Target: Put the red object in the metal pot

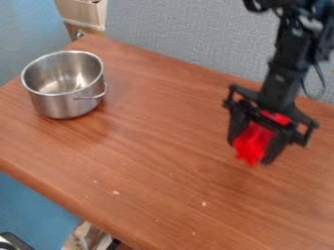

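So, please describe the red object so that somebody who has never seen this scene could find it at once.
Look at the brown wooden table and go to its right side, far from the metal pot at the left. There the black gripper points down, shut on the red object, which hangs above the wood. It is the only bright red thing in view.

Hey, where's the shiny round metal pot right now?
The shiny round metal pot sits at the left end of the brown wooden table in the camera view, far from the black gripper.
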Controlling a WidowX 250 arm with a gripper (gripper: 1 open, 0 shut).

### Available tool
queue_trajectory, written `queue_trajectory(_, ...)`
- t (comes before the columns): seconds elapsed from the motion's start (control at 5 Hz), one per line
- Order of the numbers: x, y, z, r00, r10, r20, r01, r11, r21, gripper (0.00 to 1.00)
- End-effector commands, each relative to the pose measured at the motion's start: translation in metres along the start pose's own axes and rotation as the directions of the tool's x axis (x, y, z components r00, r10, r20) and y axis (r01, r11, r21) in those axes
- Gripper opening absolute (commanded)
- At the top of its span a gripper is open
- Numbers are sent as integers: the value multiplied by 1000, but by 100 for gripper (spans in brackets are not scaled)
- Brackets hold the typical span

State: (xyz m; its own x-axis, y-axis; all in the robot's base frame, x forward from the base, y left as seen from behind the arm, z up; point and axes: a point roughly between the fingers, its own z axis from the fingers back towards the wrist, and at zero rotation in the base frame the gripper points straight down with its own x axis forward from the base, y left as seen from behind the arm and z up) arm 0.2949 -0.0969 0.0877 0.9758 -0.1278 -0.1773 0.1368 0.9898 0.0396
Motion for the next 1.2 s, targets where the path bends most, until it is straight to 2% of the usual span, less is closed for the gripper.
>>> queue_trajectory(0.0,-6,35,46,991,87,103,-84,996,-32,0)
queue_trajectory(0.2,-18,81,57,975,195,106,-190,980,-54,0)
queue_trajectory(0.4,-32,128,61,952,289,98,-282,956,-75,0)
queue_trajectory(0.6,-44,165,58,925,370,91,-362,928,-86,0)
queue_trajectory(0.8,-49,189,55,903,421,87,-413,906,-95,0)
queue_trajectory(1.0,-51,203,54,890,449,85,-440,892,-106,0)
